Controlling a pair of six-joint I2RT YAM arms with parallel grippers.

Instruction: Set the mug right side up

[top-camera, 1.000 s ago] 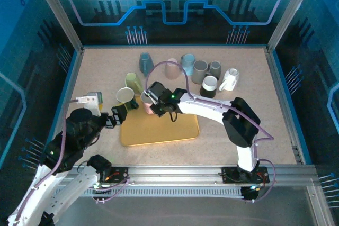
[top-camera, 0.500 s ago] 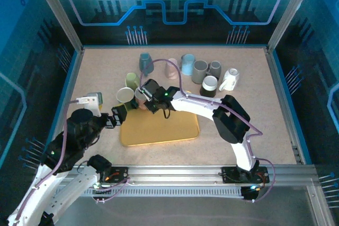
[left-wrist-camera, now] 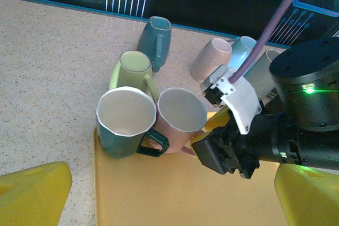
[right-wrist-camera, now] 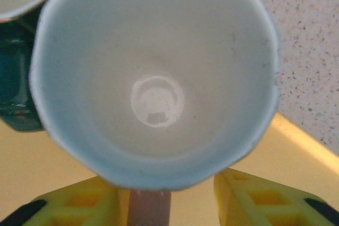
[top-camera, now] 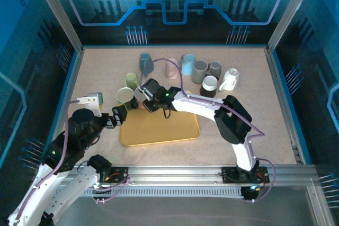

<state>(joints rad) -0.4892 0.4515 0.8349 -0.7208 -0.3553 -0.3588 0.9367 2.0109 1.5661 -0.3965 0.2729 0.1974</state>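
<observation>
The pink mug [top-camera: 140, 94] stands upright, mouth up, at the back-left corner of the yellow tray [top-camera: 159, 128], touching the dark green mug [top-camera: 125, 96]. The left wrist view shows the pink mug [left-wrist-camera: 180, 112] with my right gripper [left-wrist-camera: 212, 141] right beside it. In the right wrist view I look straight down into the mug [right-wrist-camera: 153, 78]. Its handle [right-wrist-camera: 148, 207] lies between the yellow fingers [right-wrist-camera: 69, 207], against the left one, with a gap to the right one. My right gripper [right-wrist-camera: 167, 202] is open. My left gripper [top-camera: 119, 114] hovers open at the tray's left edge.
The dark green mug [left-wrist-camera: 125, 117] stands upright. A yellow-green mug [left-wrist-camera: 132, 67] and a teal mug [left-wrist-camera: 156, 38] lie behind it. Several more mugs cluster at the back, among them a pink one [top-camera: 171, 68], a grey one [top-camera: 199, 71] and a white one [top-camera: 229, 79].
My right gripper carried the pink mug left and back a short way to beside the green mug. It has hardly moved over the last half second. The left arm stayed still.
</observation>
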